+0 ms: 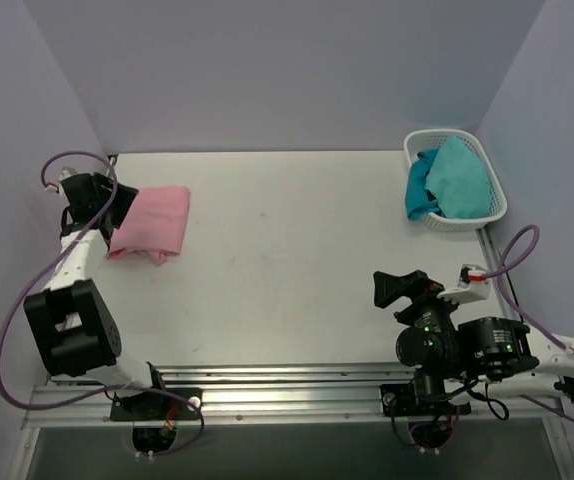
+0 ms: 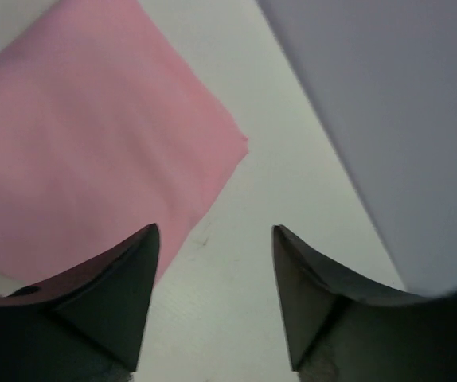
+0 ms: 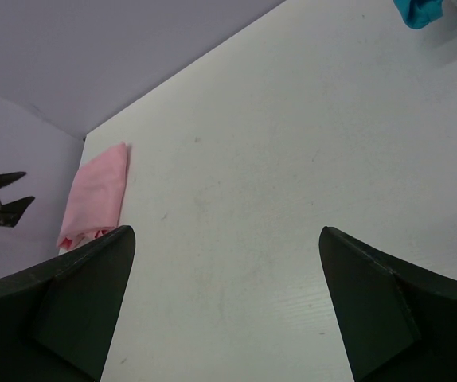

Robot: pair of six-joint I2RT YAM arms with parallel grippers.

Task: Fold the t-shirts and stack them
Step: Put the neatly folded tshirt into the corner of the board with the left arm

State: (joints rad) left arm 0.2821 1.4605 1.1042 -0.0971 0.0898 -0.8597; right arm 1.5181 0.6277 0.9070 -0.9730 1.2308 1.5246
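Top external, upper left of frame: folded pink t-shirt (image 1: 150, 224) on the worktop (image 1: 287, 290), left hand (image 2: 216, 231) beside it spread wide and empty, right hand (image 3: 224, 231) wide open, empty too.

White table (image 1: 297, 260) w/ lilac walls (image 1: 267, 70) around.

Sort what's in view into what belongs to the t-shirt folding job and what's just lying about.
Job: folded pink t-shirt; left gripper, open at its edge; teal cloth, probably more shirts, though I can't tell.
Lying about: white lattice basket holding the teal cloth; right gripper, open over the table.
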